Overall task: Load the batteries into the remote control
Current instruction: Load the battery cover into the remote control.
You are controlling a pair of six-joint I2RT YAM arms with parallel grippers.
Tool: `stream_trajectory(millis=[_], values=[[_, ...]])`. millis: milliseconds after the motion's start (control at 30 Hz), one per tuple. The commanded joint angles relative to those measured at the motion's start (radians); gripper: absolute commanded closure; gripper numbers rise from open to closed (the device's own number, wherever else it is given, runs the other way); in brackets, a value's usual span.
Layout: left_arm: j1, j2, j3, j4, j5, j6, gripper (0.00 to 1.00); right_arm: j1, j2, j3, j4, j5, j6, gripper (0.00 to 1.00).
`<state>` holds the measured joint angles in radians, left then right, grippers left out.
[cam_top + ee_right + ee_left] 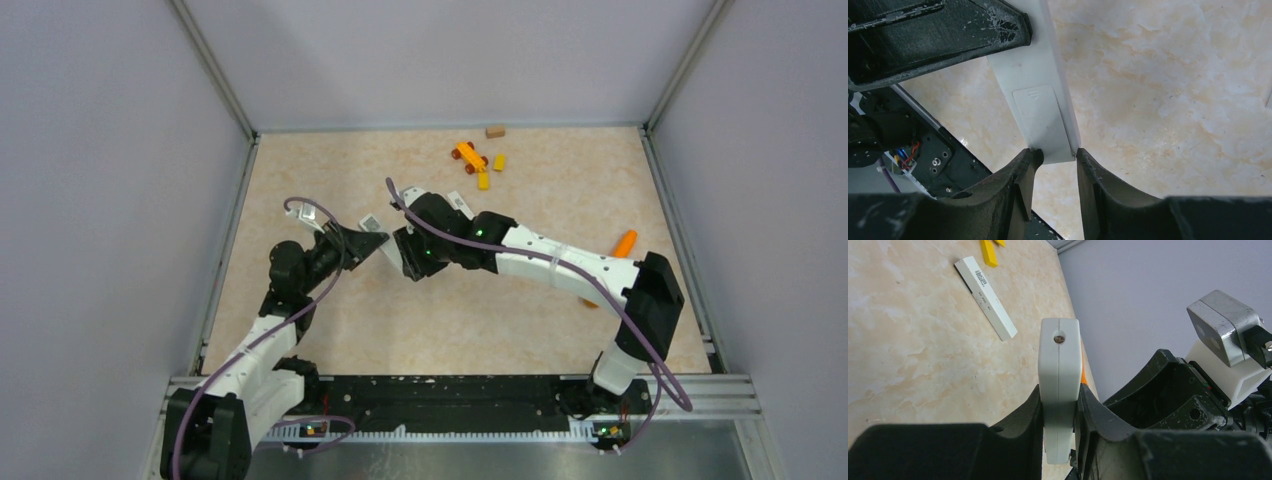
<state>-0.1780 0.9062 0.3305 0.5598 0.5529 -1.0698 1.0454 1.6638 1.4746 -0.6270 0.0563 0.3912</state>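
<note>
Honestly, can't call it done from these views. Left pincer (1059, 392) is clamped on the remote control (1059, 360), holding it off the tabletop (908, 355) between the two arms. Right pincer (1054, 155) brackets one end of the remote, fingers at its edges; can't tell whether it's pinching or just touching. Hatch (1040, 117) outline with grip ridges shows on the remote's back and looks seated, not slid off. Separate white printed strip (985, 297) lies flat on the tabletop, well apart from the remote; might be the back cover, not sure. Batteries: none visible in any view. My read: either the hatch isn't opened yet, or they're in and it's shut.
</note>
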Motion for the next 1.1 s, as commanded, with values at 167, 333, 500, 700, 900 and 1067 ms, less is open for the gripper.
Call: stream_trajectory(millis=[167,333,500,700,900,1067], values=[[-0.001,-0.03,0.07,0.097,0.067,-0.133,1.0,-0.018,-0.017,-0.012,0.108,0.032,0.103,0.64],[0.007,-0.026,0.067,0.087,0.053,-0.165,1.0,-0.022,-0.022,-0.007,0.113,0.006,0.107,0.62],[0.029,-0.009,0.057,0.072,0.045,-0.167,1.0,-0.028,-0.03,-0.009,0.103,-0.001,0.118,0.57],[0.066,0.019,0.045,0.09,0.06,-0.184,1.0,-0.033,-0.052,-0.025,0.11,-0.034,0.133,0.51],[0.094,0.036,0.036,0.118,0.08,-0.217,1.0,-0.057,-0.081,-0.053,0.128,-0.078,0.167,0.45],[0.112,0.034,0.031,0.118,0.087,-0.222,1.0,-0.066,-0.148,-0.11,0.178,-0.075,0.188,0.2]])
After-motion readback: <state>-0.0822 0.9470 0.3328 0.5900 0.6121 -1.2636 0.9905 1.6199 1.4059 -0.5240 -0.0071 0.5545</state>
